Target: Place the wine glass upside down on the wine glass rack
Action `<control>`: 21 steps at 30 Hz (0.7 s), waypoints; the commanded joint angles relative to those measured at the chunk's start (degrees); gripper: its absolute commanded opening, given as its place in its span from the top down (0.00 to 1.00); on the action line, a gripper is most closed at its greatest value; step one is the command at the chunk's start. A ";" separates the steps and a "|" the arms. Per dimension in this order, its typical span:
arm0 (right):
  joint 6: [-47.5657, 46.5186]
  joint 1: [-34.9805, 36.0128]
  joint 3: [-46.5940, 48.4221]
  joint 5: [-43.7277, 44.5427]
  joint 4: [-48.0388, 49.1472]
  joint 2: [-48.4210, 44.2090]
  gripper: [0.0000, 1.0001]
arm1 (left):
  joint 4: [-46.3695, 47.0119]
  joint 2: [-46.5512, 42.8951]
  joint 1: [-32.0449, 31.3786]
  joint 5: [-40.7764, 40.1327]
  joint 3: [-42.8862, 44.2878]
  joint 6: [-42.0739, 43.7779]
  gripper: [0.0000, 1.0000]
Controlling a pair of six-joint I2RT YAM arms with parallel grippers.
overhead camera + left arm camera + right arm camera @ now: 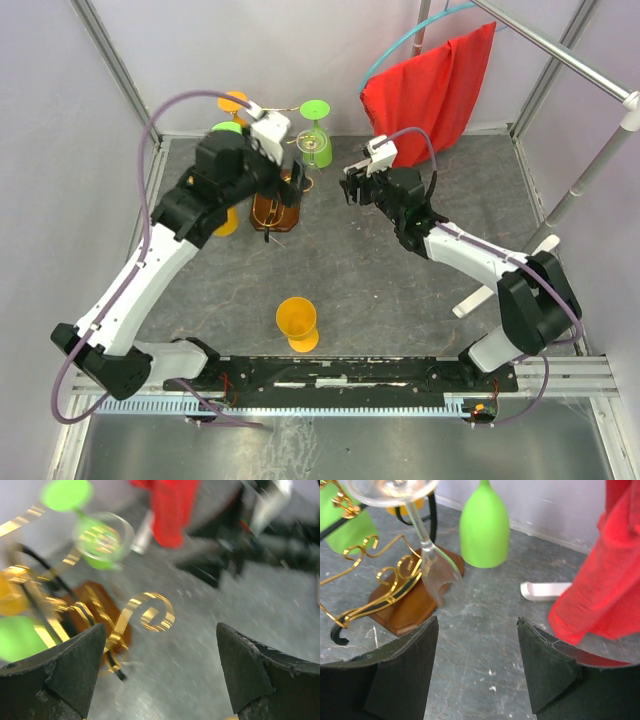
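The right claw (pixel 477 630) is open, its two dark fingers spread with only bare table (pixel 485 670) between them, and it hangs just in front of the rack (pixel 407 607), touching nothing. Its wrist view shows a clear wine glass (pixel 439 575) hanging upside down over the rack's brown wooden base, with the stem slanting up to a foot that the top edge cuts off, so how the foot sits in the gold wire cannot be told. Beside it on the rack hangs a green glass (pixel 484 525), bowl down. From above, the right claw (pixel 352 185) sits to the right of the rack (pixel 275 212), apart from it. There the clear glass is faint but can be picked out. The left claw (pixel 157 670) is also wide open and empty. Its own view is blurred, but one gold curl of the rack (pixel 150 612) shows just beyond the fingers. From above, the left claw (pixel 295 170) hovers right over the rack and hides much of it. The top view takes in the rest — an orange glass (pixel 297 325) standing well in front of the rack towards the arm bases, and a red cloth (pixel 430 85) hanging behind the rack to the right.
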 commanded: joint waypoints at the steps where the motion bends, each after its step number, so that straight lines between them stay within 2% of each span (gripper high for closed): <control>1: -0.65 -0.16 2.35 7.10 -12.01 -3.00 0.27 | -11.75 -3.86 -8.07 3.94 -4.10 3.43 0.03; 9: 1.42 -0.37 2.88 7.38 -17.63 -4.35 0.26 | -21.31 -3.14 -18.82 0.76 -4.50 -2.86 0.04; 21: 2.38 -0.42 -0.65 8.79 -20.55 -8.57 0.26 | -36.47 -4.59 -22.06 -0.17 -3.71 -16.20 0.07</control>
